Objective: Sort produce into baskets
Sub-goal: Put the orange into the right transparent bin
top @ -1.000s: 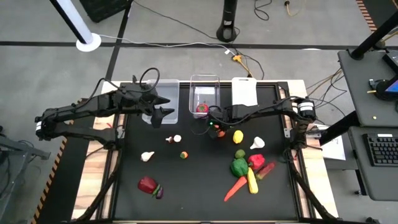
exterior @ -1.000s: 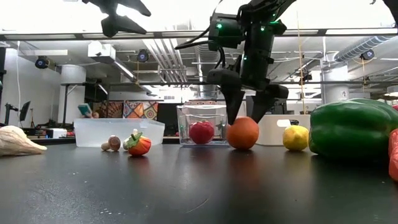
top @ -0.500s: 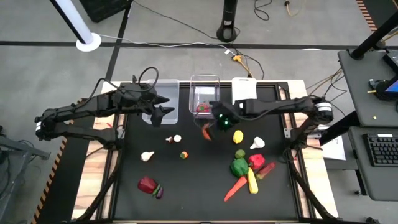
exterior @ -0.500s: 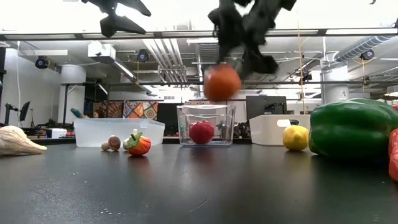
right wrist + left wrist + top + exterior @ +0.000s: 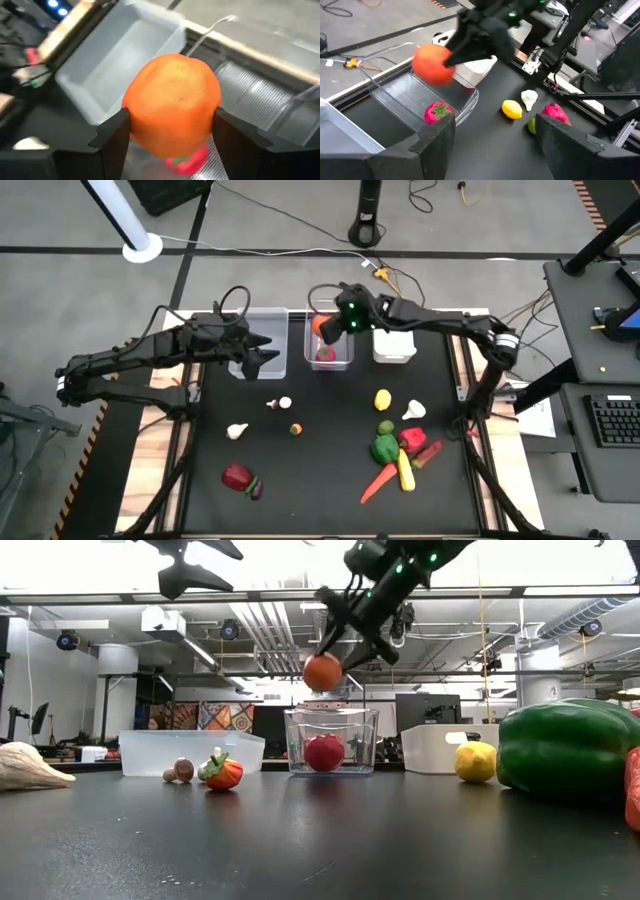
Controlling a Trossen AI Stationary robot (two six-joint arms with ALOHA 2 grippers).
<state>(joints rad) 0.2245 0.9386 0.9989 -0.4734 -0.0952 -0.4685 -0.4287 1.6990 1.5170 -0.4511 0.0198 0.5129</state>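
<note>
An orange [image 5: 172, 100] hangs above the middle clear basket [image 5: 340, 360], with my right gripper [image 5: 330, 323] shut on it. A red strawberry [image 5: 325, 354] lies in that basket. Over the left clear basket [image 5: 270, 320] my left gripper [image 5: 262, 350] hovers open, with nothing between its fingers. The white basket [image 5: 393, 345] stands to the right of the middle one. On the table lie a lemon [image 5: 382, 399], garlic [image 5: 413, 410], a green pepper [image 5: 385, 448], a carrot [image 5: 378, 482], corn [image 5: 405, 470] and a mushroom [image 5: 280, 404]. My right gripper pinches the orange by two opposite sides [image 5: 134, 117] between its two fingers [image 5: 112, 142]. The fingers come from the table's right, slanting down. The orange [image 5: 322, 671] is lifted clear, well above the middle basket's rim.
More produce lies at the near left: a white piece [image 5: 236, 431], a small orange-and-green piece [image 5: 295, 429], a red piece [image 5: 237, 476] with a purple one [image 5: 254, 489]. A red piece [image 5: 412, 438] sits beside the pepper. The table's middle is bare.
My right gripper has taken the orange up off the table and carried it toward the far edge, over the middle basket, tipping flatter as it rose. The orange now hangs well away from where it stood on the table a second ago.
</note>
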